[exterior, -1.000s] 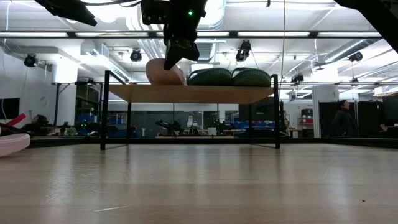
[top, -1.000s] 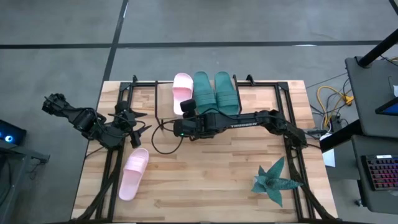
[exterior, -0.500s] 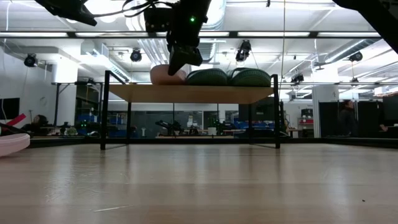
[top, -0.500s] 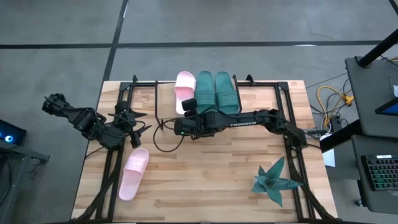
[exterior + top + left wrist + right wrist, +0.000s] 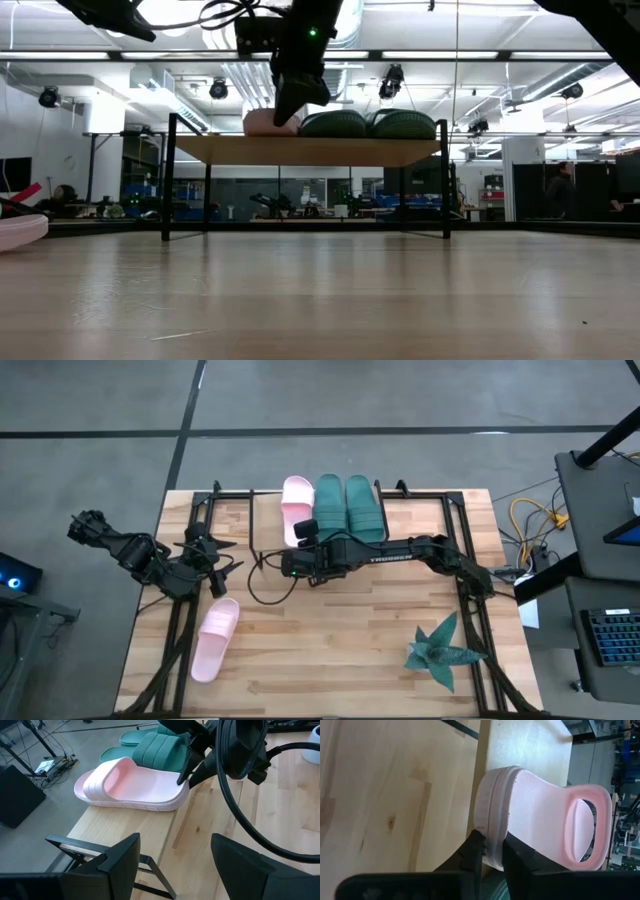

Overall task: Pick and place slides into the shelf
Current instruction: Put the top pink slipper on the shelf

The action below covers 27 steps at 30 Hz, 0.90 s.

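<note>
Pink slide now down on the shelf, grip just easing

Your right gripper has lowered the pink slide onto the shelf beside the green pair; fingers still pinch its heel edge, starting to part. Left gripper waits with fingers apart near the other pink slide on the table

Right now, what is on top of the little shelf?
One pink slide and two green slides sit on the shelf. The right gripper pinches the pink heel, hiding part of it.

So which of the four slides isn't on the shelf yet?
The pale pink slide lying alone on the table near the left gripper; its mate and the teal-green pair sit on the shelf.
</note>
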Motion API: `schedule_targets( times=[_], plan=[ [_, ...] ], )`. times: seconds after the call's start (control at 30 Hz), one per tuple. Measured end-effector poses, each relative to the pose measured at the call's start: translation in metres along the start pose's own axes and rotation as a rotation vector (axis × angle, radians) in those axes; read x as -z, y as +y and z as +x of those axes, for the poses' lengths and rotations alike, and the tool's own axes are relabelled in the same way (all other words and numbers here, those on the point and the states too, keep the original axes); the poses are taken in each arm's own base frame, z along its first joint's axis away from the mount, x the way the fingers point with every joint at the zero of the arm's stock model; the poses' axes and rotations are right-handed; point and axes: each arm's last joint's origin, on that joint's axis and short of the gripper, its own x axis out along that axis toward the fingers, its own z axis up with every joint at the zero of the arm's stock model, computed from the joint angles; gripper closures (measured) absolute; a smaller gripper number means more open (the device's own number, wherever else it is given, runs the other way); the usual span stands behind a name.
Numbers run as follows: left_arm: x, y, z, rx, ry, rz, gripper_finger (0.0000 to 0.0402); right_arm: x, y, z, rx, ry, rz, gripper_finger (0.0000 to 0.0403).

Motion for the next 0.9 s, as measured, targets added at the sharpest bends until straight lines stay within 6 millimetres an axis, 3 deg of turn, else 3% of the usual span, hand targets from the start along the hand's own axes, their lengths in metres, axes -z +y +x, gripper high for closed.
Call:
schedule_targets(
  times=[0.47, 0.67, 0.9],
  plan=[
    [0.000, 0.000, 0.000, 0.000, 0.000, 0.000, 0.0173, 0.000, 0.002, -0.002, -0.009, 0.001, 0.072, 0.0194],
    [0.000, 0.000, 0.000, 0.000, 0.000, -0.001, 0.0173, -0.003, 0.002, -0.015, -0.014, -0.004, 0.076, 0.0167],
    [0.000, 0.000, 0.000, 0.003, 0.001, -0.001, 0.0173, -0.009, -0.004, -0.034, -0.009, -0.060, 0.137, 0.0170]
  ],
)
